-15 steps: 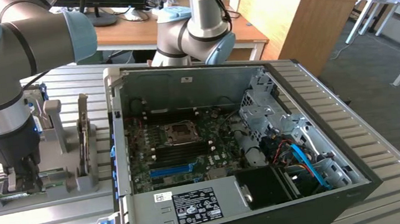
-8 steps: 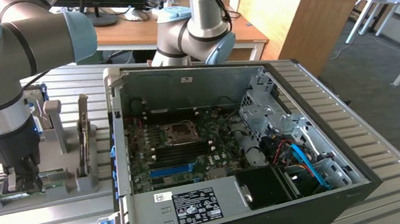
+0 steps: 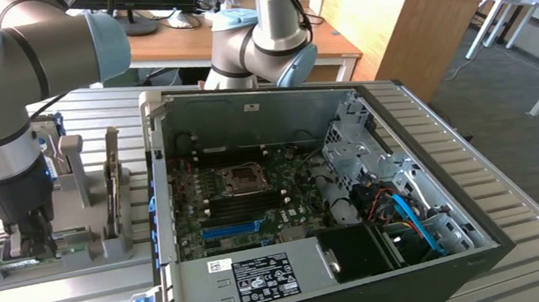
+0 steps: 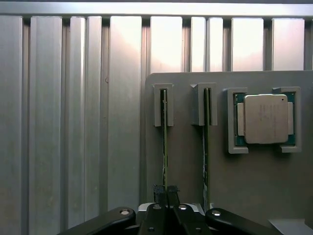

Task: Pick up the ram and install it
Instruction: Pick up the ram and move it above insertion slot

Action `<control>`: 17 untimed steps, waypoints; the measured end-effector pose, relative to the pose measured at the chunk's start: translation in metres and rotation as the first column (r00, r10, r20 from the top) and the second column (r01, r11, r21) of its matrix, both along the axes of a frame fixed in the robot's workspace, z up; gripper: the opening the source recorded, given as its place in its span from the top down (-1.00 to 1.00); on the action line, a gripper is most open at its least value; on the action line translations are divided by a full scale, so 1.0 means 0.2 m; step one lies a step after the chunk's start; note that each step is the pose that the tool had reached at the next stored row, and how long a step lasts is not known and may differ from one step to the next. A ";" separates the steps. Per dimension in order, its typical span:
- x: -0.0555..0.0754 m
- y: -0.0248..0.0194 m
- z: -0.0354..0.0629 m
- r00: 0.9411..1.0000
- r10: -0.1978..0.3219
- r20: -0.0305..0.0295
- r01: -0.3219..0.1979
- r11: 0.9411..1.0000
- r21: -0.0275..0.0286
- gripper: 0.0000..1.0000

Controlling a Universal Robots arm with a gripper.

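Note:
Two thin green sticks stand on edge in slots of a grey holder. The ram is the one farther from the square silver processor. My gripper reaches down over that stick, its dark fingertips pressed against both faces of the board's top edge. In the exterior view the gripper hangs low over the holder at the exterior view's left, beside the open computer case. The ram still sits in its slot.
A second stick stands in the neighbouring slot. Upright cards rise from the holder. Inside the case lie the motherboard's memory slots, a processor socket and a power supply. Another arm stands behind the case.

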State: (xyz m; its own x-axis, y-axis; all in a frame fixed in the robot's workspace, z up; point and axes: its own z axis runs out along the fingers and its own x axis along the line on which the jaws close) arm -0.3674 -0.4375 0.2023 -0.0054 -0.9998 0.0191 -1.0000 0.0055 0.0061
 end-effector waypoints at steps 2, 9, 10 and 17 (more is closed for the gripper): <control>0.00 0.000 0.007 1.000 0.000 0.000 0.000 1.000 0.000 0.76; 0.00 0.000 0.041 1.000 0.000 0.000 0.000 1.000 0.000 0.76; 0.00 0.000 0.049 1.000 0.000 0.000 0.000 1.000 0.000 0.76; 0.00 0.000 0.115 1.000 0.000 0.000 0.000 1.000 0.000 0.76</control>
